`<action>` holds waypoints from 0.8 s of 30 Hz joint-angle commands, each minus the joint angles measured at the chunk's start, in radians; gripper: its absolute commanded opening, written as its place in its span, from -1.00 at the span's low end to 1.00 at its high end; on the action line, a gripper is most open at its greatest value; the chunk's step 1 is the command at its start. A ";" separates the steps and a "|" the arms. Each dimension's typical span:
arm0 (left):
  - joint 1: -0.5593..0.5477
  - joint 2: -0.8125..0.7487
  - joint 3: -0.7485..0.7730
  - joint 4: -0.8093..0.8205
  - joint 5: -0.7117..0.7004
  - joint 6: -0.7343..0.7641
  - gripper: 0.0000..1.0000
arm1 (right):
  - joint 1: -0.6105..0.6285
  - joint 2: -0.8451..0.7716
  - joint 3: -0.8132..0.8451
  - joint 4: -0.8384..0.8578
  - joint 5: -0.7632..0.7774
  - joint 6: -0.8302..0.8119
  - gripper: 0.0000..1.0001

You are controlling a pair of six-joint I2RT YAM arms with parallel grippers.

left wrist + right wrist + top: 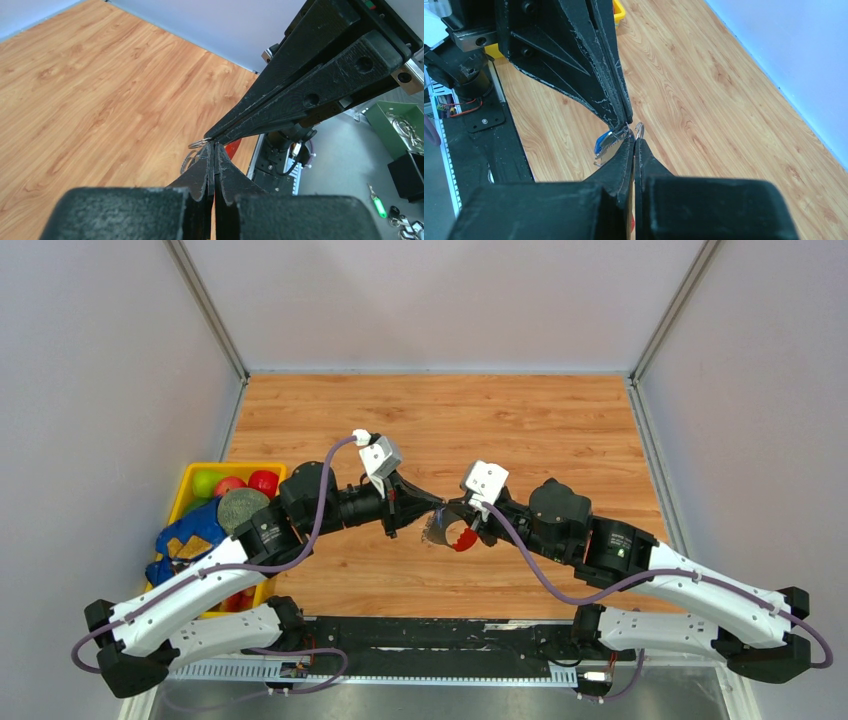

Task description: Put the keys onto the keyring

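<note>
My two grippers meet tip to tip above the middle of the wooden table. My left gripper (437, 503) (214, 146) is shut on the keys (603, 145): a small blue tag and silvery keys hang from its tips in the right wrist view. My right gripper (448, 512) (634, 139) is shut on the keyring (460, 538), whose red loop and grey glittery piece hang below it. A thin silver ring (199, 143) sticks out where the tips touch. It also shows in the right wrist view (639, 129). The keys are too small to make out in the top view.
A yellow bin (190, 478) with toy fruit and a blue cloth item (185, 535) stands at the table's left edge. The black base rail (430, 635) runs along the near edge. Grey walls close in the left, right and far sides.
</note>
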 commanded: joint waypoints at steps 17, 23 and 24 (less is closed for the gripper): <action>0.002 0.017 0.053 -0.005 -0.010 0.005 -1.00 | 0.001 -0.025 0.036 0.054 -0.054 0.019 -1.00; 0.003 0.023 0.058 -0.012 -0.020 0.008 -1.00 | 0.010 -0.032 0.038 0.055 -0.048 0.018 -1.00; 0.003 0.025 0.059 -0.015 -0.023 0.008 -1.00 | 0.011 -0.033 0.037 0.054 -0.047 0.016 -1.00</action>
